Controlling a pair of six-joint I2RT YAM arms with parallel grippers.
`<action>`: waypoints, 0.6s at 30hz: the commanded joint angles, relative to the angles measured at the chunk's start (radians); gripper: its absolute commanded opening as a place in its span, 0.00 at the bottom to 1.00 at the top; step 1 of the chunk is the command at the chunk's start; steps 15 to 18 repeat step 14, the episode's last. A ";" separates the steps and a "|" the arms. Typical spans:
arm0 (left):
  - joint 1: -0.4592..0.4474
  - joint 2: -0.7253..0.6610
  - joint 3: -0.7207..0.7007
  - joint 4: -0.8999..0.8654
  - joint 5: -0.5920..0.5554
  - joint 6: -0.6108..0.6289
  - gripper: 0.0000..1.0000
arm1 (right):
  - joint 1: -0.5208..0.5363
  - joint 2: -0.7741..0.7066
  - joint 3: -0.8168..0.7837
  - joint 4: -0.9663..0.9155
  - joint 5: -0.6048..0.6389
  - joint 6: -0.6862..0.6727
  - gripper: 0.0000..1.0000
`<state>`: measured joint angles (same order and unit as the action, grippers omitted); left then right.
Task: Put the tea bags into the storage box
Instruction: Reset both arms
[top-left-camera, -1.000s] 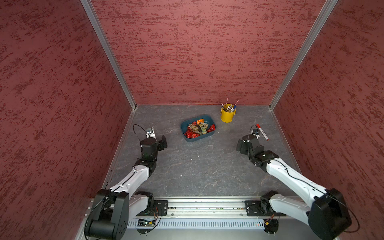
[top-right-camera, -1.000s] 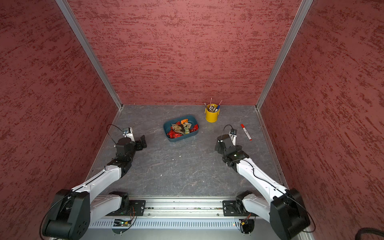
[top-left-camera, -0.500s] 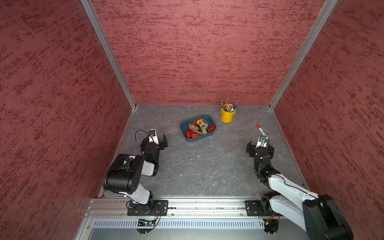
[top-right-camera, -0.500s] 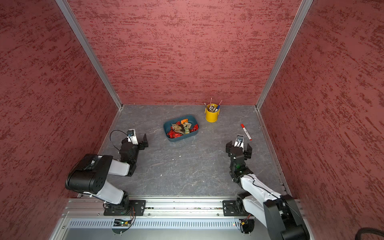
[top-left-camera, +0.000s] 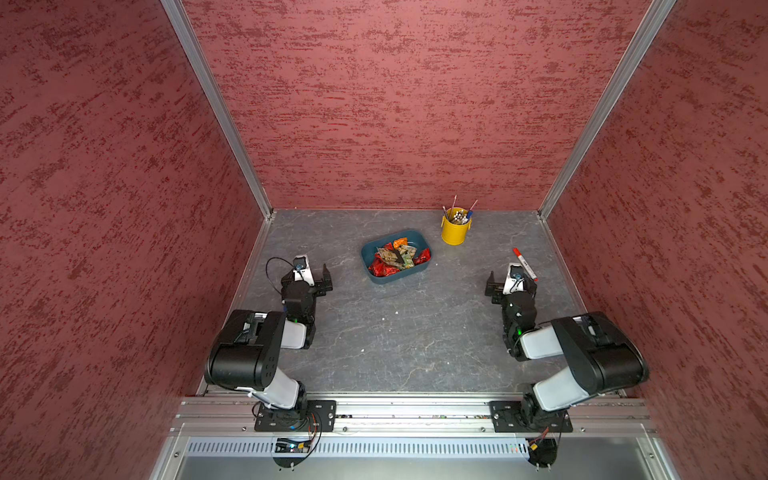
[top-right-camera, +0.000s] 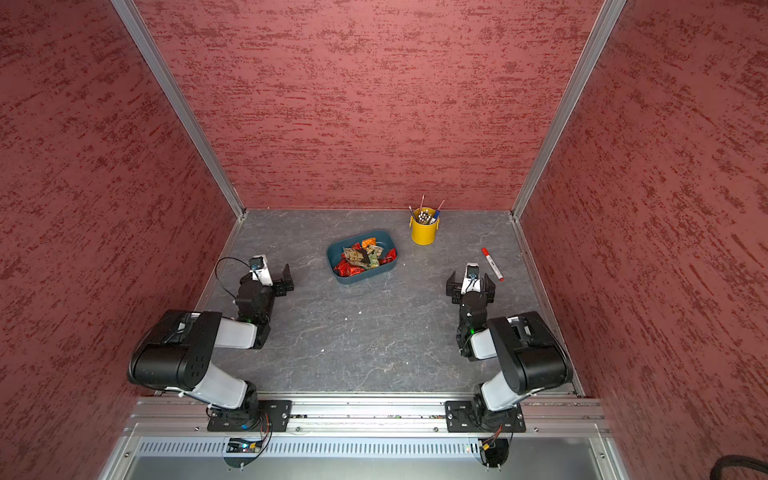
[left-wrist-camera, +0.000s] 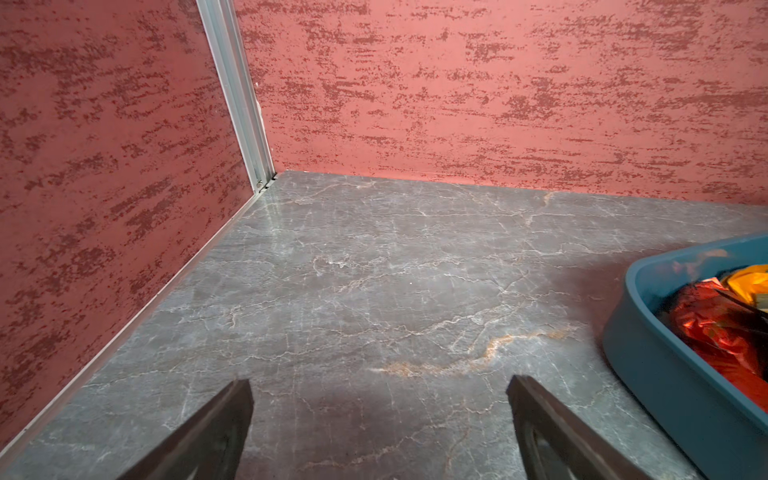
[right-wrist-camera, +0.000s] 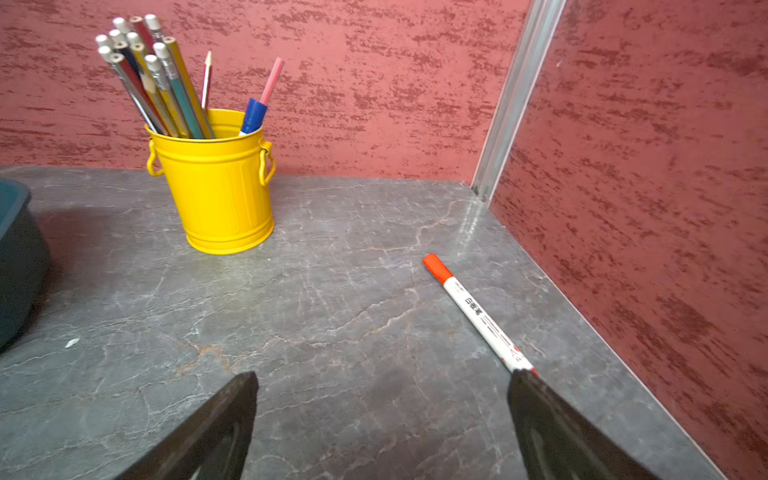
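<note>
Marker (right-wrist-camera: 478, 316) partly hides behind spread right end effector (right-wrist-camera: 384, 376); left end effector (left-wrist-camera: 379, 380) also spread.

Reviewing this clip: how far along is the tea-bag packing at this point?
Done: the crinkled red, orange and black-and-clear tea bags lie piled inside the shallow teal plastic storage box; no packet shows on the grey marbled table. In hand: nothing; the left pincer and right pincer stand open and empty, apart from the box. Left: apparently nothing; only a red-capped white marker and yellow pencil cup sit outside.
</note>
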<state>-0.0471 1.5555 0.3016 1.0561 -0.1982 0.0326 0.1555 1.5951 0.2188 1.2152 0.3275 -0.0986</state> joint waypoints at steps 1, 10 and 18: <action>-0.002 -0.005 0.019 -0.016 0.013 0.006 1.00 | -0.019 -0.024 0.029 -0.012 -0.134 0.001 0.99; 0.005 -0.006 0.030 -0.038 0.026 0.001 1.00 | -0.039 -0.027 0.087 -0.112 -0.113 0.027 0.98; 0.019 -0.008 0.041 -0.065 0.044 -0.010 1.00 | -0.038 -0.027 0.083 -0.106 -0.107 0.028 0.98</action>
